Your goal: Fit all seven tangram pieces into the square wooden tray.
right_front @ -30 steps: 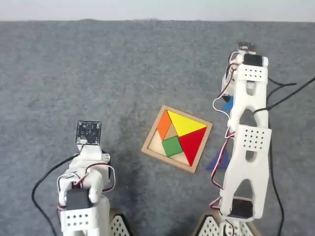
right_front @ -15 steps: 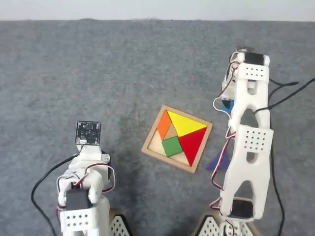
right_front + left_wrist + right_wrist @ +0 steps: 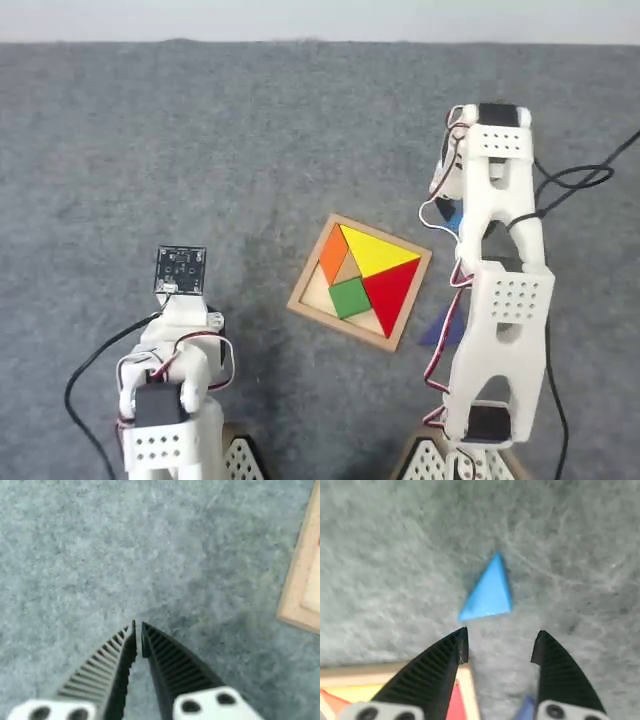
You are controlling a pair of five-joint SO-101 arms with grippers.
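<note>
While stretching across the grey mat (image 3: pixel 200 130), the right arm (image 3: pixel 500 300) is passing beside the square wooden tray (image 3: pixel 346 271), which is holding four coloured pieces (image 3: pixel 378 255), and is covering part of a purple piece (image 3: pixel 440 328). The right gripper (image 3: pixel 502 631) is hovering, jaws apart, by the blue triangle (image 3: pixel 490 592). The left gripper (image 3: pixel 138 625) is resting with jaws nearly touching.

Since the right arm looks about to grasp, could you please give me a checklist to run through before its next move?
1. Open right gripper: ok.
2. Flat blue triangle on the carpet, clear of other pieces: ok.
3. Triangle inside the jaws: not ok, it lies beyond them.
4. Bare room in the tray beside the green square: ok.
5. Shut left gripper over carpet, off the tray: ok.
6. Height above the triangle: cannot tell.
</note>
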